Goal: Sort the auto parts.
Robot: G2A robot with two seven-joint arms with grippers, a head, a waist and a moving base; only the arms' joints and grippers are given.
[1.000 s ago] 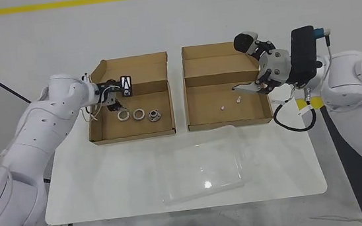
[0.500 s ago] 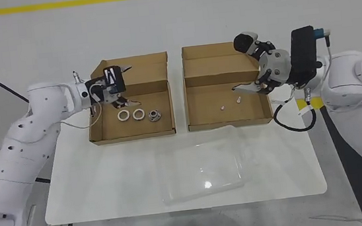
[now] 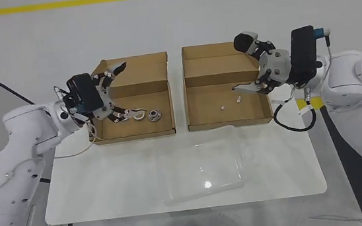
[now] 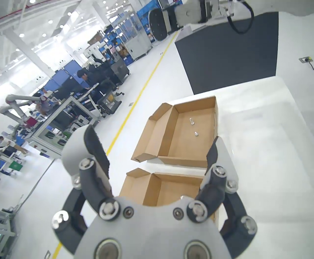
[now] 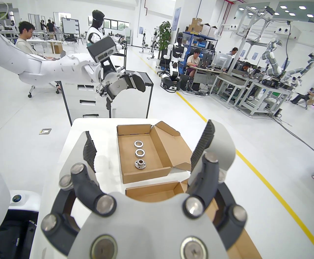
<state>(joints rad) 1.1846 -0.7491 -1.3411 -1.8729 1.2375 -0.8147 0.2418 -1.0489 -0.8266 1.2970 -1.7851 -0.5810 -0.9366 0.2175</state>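
Right beneath the left jaws sits the left box [image 3: 143, 78], and those jaws are spread wide w/ nothing between them. Past their tips, inside the box, are two rings [image 5: 140, 152] and a flanged hub [image 3: 155, 115] in a row, the nearest ring far below one jaw. Right jaws, also wide apart & empty, hang over the right box [image 3: 216, 69] by its outer wall, w/ two bolts [image 3: 223, 108] lying a bit beyond them on the box floor. Clear plastic bag [image 3: 200, 171] lies on the table [image 3: 109, 187], well apart from both sets of jaws; can't make out any part in it.

Looks to me like a pull-back after a drop-off. To do it well: keep the jaws apart, lift before swinging, mind the box wall & raised flap, and don't nudge that nearest ring.

Vs. a sec ago: left jaws were down over the box interior, and now they've risen high above it, wrist tipped up. Right jaws haven't budged, and the parts sit where they were.
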